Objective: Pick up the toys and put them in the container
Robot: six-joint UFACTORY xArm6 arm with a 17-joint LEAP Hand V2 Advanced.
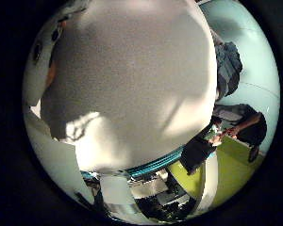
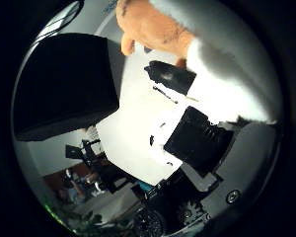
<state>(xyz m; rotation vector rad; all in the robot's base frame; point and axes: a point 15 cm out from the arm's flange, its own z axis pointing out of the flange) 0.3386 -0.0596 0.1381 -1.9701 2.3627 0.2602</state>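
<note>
Before the palm: a tabletop, white and smooth, filling most of the little-finger-side view, lit in patches and shadowed across its lower curve. A plush toy shows an orange part (image 2: 148,24) in the thumb-side view, next to white fur. Held by the hand (image 2: 138,133), with white and black parts reaching out from the palm right up to the toy. Fingers (image 2: 170,76) curled in narrowly, a black tip meeting the toy just where orange fur gives way to white; looks like a grasp around the toy, though the contact on the toy's far side stays hidden. Beside the toy, on the thumb side, a broad black block (image 2: 64,84) of the hand, near the toy's orange part but apart from it as far as can be told. No telling from either view whether the toy rests on the tabletop or hangs clear. Beyond the toy, well apart from it, a yellow-green surface (image 1: 231,165) with a person in dark clothes standing on it. Farther still behind the toy, a pale blue-green wall (image 1: 257,61).
</note>
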